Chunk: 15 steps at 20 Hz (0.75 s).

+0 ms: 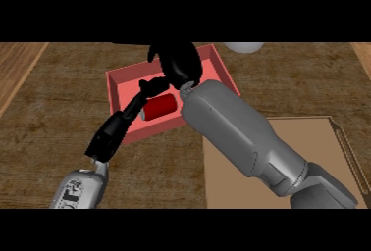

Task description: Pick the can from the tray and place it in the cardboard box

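head view: only the one view here, looking steeply down at the bench (65, 122), brown with a woody grain
tray (119, 81): red, square-ish, sits far and a bit left of centre, turned at an angle
can (161, 107): red, lying on its side inside the tray, toward the near part of it
left robot hand (150, 86): comes in from the near left on a thin black wrist, fingers are right at the can's left end, touching or nearly so; can't tell if they're actually curled round it
right robot hand (177, 61): black, hangs over the far middle of the tray, fingers pointing away; too dark to say if it's clenched or released, and it doesn't look to be on the can
right forearm (239, 135): big grey chunk running from near right up to the tray, covers the tray's right near corner
cardboard box (340, 147): tan, near right of the tray, partly under the forearm
white object (245, 47): rounded, at the far edge just right of the tray, mostly cut off
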{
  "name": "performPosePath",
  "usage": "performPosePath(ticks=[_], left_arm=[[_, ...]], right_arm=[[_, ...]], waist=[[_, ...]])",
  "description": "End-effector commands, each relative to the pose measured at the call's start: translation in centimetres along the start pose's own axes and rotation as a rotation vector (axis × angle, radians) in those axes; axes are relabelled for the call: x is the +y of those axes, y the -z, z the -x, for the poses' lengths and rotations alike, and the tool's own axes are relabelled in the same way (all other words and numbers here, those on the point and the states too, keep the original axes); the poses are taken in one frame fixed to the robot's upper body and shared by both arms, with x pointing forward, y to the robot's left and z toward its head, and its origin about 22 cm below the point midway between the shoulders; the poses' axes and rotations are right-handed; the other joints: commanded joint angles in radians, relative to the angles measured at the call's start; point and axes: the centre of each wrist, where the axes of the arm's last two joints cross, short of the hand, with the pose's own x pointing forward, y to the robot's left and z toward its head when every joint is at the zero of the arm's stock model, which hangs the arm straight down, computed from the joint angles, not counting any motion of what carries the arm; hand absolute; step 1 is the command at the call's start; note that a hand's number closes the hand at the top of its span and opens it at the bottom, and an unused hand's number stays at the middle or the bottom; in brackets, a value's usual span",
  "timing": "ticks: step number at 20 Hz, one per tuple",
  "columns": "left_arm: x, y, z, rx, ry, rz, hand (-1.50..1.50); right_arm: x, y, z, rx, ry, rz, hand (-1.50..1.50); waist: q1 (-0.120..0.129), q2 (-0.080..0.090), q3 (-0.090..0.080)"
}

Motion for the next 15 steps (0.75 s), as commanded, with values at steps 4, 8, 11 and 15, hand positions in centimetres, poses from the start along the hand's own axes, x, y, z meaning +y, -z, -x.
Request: performPosePath(ticks=[4,8,11,15], left_arm=[[-1.2,0.3,-0.8,-0.028,-0.01,0.012,0.0],[0.2,0.3,-0.7,-0.031,0.01,-0.002,0.0],[1.1,1.0,-1.0,-0.021,-0.015,0.002,0.0],[1.5,-0.9,-0.4,-0.034,0.001,-0.039,0.0]], right_arm=[[2.0,0.0,3.2,0.014,0.163,-0.005,-1.5],[1.3,-0.3,4.3,-0.024,0.406,0.176,-1.5],[-0.7,0.3,4.1,-0.032,0.574,0.245,-1.5],[-1.8,0.6,7.6,-0.015,0.736,0.296,-1.5]], waist=[[0.014,0.002,0.001],[-0.002,0.002,0.002],[-0.018,0.0,0.003],[-0.031,-0.006,0.002]])
